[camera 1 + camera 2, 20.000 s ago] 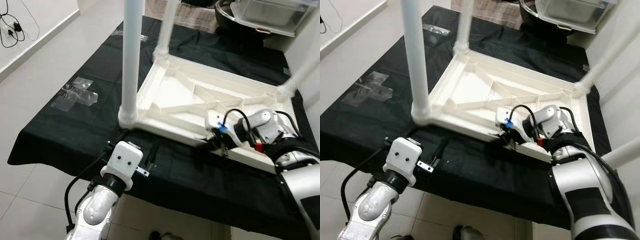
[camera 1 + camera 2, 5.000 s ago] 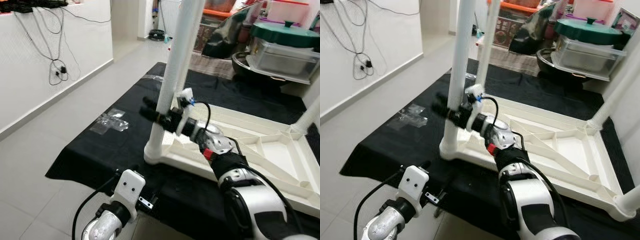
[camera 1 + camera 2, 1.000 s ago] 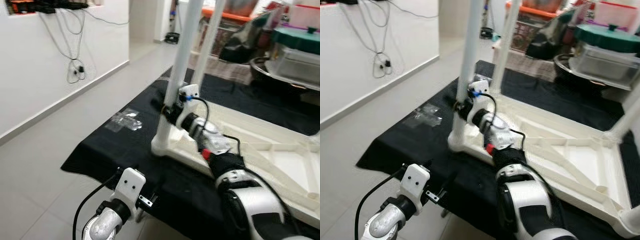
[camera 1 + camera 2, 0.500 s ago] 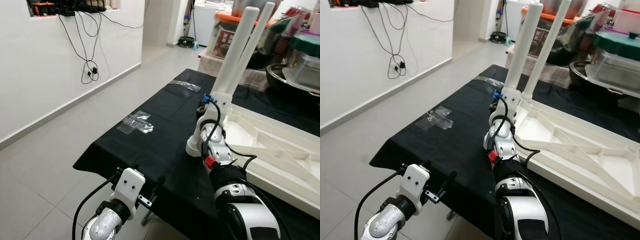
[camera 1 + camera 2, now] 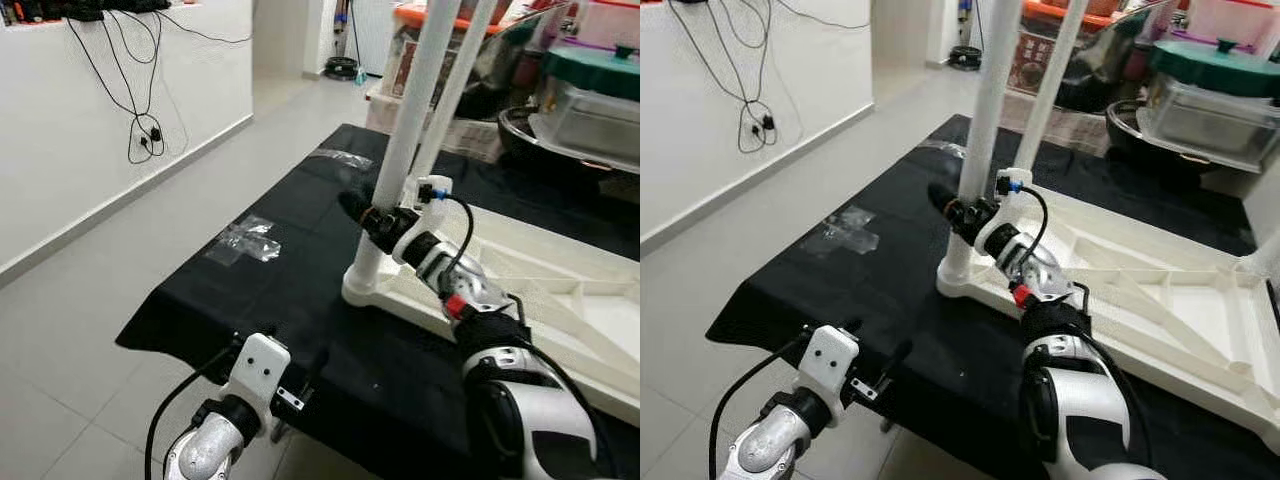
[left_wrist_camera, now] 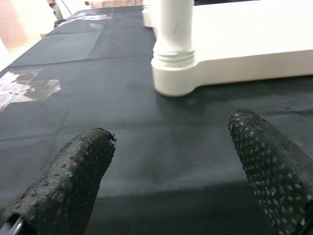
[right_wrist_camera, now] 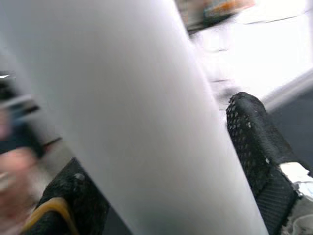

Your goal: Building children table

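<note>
Two white legs rise from the near-left end of the upturned children's table (image 5: pixel 560 290), which lies top-down on a black cloth (image 5: pixel 290 270) spread over a low surface. The right gripper (image 5: pixel 362 212) is clamped on the nearest leg (image 5: pixel 405 130) well above its socket, one black finger on either side of the tube; in the right wrist view the blurred white leg (image 7: pixel 132 122) sits between the two fingers (image 7: pixel 254 142), pressed against both. The second leg (image 5: pixel 455 80) stands just beyond the fingers, farther from the robot. The leg's base socket (image 6: pixel 173 66) stands on the cloth directly below the right fingers, joined to the white frame that runs away to the robot's right. The left gripper (image 5: pixel 295 385) hangs low at the near edge of the cloth, its fingers spread wide with nothing between them; in the left wrist view both dotted fingertips (image 6: pixel 83 161) frame bare black cloth, with the socket well ahead of them and apart from both. A patch of clear tape (image 5: pixel 245 240) lies on the cloth off to the left of the right fingers, and a second strip (image 5: pixel 345 157) lies beyond them. Cables (image 5: pixel 140 100) hang on the white wall at the far left, and a lidded container (image 5: pixel 590 90) sits on the far side beyond the table.
</note>
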Robot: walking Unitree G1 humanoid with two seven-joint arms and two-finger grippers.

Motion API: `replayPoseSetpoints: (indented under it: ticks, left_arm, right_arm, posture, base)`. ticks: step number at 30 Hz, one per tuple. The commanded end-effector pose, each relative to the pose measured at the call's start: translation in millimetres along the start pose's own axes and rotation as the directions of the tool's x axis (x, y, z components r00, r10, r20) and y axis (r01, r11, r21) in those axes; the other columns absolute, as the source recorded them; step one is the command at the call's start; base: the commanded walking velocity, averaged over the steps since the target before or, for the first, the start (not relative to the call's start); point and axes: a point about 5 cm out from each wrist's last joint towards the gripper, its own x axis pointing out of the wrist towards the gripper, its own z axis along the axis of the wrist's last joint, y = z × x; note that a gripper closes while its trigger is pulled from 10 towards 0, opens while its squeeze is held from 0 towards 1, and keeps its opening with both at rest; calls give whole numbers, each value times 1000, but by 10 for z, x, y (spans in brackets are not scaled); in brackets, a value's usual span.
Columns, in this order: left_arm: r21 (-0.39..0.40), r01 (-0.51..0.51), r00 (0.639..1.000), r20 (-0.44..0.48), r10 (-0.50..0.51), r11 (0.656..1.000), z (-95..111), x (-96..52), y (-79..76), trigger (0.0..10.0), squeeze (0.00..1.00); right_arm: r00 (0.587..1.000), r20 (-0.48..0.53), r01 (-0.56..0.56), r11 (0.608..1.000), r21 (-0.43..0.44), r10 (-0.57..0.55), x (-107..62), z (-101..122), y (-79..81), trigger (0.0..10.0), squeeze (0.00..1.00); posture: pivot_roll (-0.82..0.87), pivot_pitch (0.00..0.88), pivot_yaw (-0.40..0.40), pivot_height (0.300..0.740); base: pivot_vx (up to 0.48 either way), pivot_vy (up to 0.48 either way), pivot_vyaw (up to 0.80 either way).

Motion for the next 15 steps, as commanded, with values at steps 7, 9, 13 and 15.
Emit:
replayPoseSetpoints:
  ticks: [7, 9, 13, 15]
  left_arm:
    - [-4, 8, 1000, -18, -8, 1000, -34, -20, -18, 10000, 0]
    - [-3, 9, 1000, -19, -9, 1000, -35, -22, -18, 10000, 0]
    - [-2, 8, 1000, -19, -8, 1000, -38, -27, -19, 10000, 0]
    - [-3, 7, 1000, -22, -7, 1000, -46, -29, -20, 10000, 0]
  right_arm:
    - [904, -113, -411, 911, 30, 411, 164, -94, 319, 10000, 0]
    - [895, -145, -422, 906, 29, 421, 181, -145, 332, 4588, 0]
    - [885, -190, -430, 903, 19, 425, 193, -217, 349, 0, 0]
    - [871, -186, -457, 889, 35, 455, 154, -210, 354, 0, 0]
  posture:
    - [78, 45, -120, 740]
    - [78, 45, -120, 740]
    - [80, 44, -121, 740]
    - [80, 42, -121, 740]
  base:
    - [0, 0, 0]
    - [0, 0, 0]
    - [0, 0, 0]
    - [0, 0, 0]
